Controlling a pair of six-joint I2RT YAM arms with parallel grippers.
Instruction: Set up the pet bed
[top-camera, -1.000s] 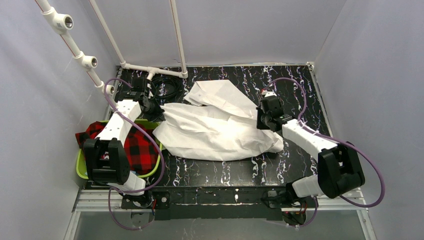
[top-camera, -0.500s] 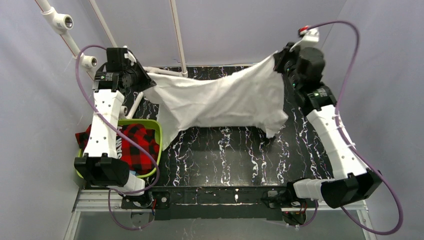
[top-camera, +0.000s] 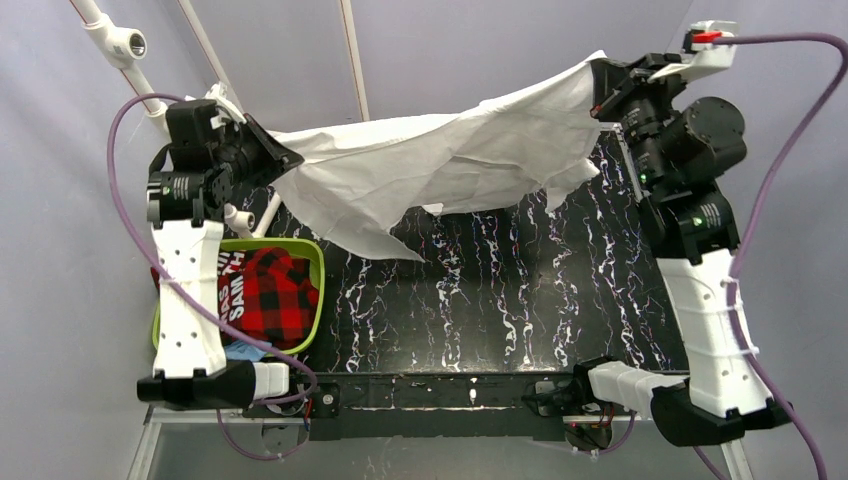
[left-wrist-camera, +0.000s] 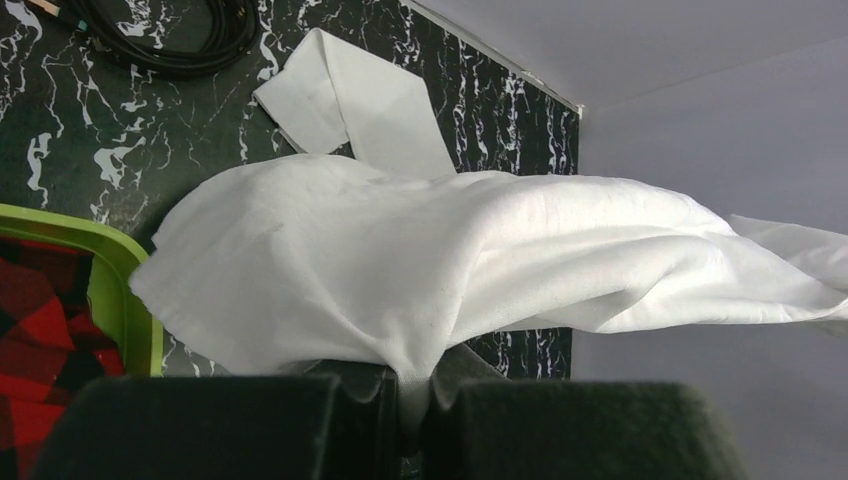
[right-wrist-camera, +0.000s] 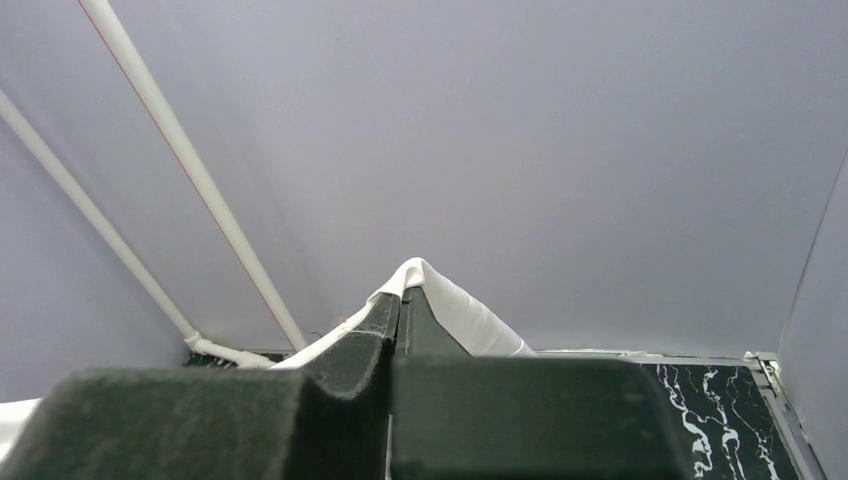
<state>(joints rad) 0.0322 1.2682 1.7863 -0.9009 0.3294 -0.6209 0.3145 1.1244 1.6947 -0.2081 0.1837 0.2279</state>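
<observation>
A white cloth (top-camera: 440, 170) hangs stretched in the air above the black marbled table (top-camera: 500, 300). My left gripper (top-camera: 275, 160) is shut on its left corner; the left wrist view shows the cloth (left-wrist-camera: 430, 270) pinched between the fingers (left-wrist-camera: 350, 400). My right gripper (top-camera: 600, 85) is shut on its right corner, held high; in the right wrist view the cloth (right-wrist-camera: 460, 305) drapes over the closed fingertips (right-wrist-camera: 375, 325). A green bin (top-camera: 310, 262) at the left holds a red and black plaid fabric (top-camera: 270, 295).
A white PVC pipe frame (top-camera: 130, 50) stands at the back left, with thin poles (top-camera: 350, 60) rising along the back wall. A black cable coil (left-wrist-camera: 170, 40) lies at the back of the table. Grey walls enclose the table on three sides.
Both arms have risen from the table, lifting the white cloth from a crumpled heap into the air and stretching it between them. The right gripper has gone higher.
</observation>
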